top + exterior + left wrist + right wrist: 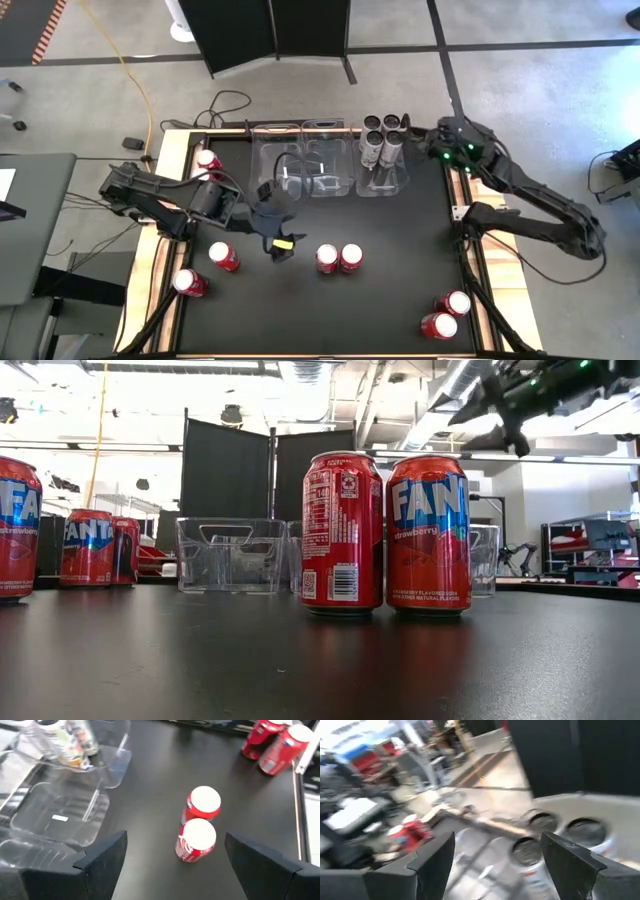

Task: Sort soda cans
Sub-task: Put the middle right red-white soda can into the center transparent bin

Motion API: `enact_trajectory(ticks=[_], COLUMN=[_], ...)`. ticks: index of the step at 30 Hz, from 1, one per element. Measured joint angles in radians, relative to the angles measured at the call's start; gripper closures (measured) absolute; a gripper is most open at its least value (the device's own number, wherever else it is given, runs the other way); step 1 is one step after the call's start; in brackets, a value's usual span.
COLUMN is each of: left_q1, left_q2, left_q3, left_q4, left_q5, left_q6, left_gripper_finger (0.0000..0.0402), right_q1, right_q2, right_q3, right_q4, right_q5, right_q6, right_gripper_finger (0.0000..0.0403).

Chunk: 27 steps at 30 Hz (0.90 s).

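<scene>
A pair of upright red cans [339,258] stands mid-table and shows large in the low view [385,532]. My left gripper [279,243] is open just left of that pair, touching nothing; its wrist view shows the pair [199,822] ahead between the fingers. Other red cans stand at the far left [208,162], the near left [224,256] [190,283] and the near right [447,314]. Several silver-grey cans [383,138] stand in the right clear bin [383,183]. My right gripper [418,131] is open beside those cans, above the bin; its wrist view shows their tops [540,821].
Three clear plastic bins sit in a row at the far side: left [275,168], middle [325,170] and the right one with the silver cans. A wooden rim [170,200] frames the black table. Bare black surface lies between the can groups.
</scene>
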Motion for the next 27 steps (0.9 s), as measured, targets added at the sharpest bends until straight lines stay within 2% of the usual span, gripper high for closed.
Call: enact_trajectory(ticks=[4,8,13,16,24,27], left_q1=[0.012,0.013,0.018,0.043,0.098,0.105], left_q2=[0.055,0.141,0.262,0.28,0.278,0.288], left_q3=[0.001,0.0,-0.001,-0.002,0.0,0.001], left_q4=[0.004,0.059,0.12,0.189,0.171,0.18], left_q5=[0.053,0.099,0.229,0.316,0.323,0.353], left_q6=[0.003,0.068,0.144,0.182,0.228,0.263], left_gripper_finger=[0.0072,0.0072,0.0072,0.0072,0.007,0.0058], right_q1=[0.11,0.212,0.296,0.333,0.417,0.448], right_q2=[-0.036,-0.043,-0.043,-0.043,-0.043,-0.043], right_q3=[0.0,-0.001,-0.001,-0.001,-0.001,-0.001], right_q4=[-0.01,-0.021,-0.021,-0.027,-0.085,-0.108], right_q5=[-0.033,-0.013,-0.008,0.011,0.054,0.092], right_q6=[0.066,0.13,0.192,0.21,0.239,0.24], right_gripper_finger=[0.0092,0.0092,0.0092,0.0092,0.0092,0.0092])
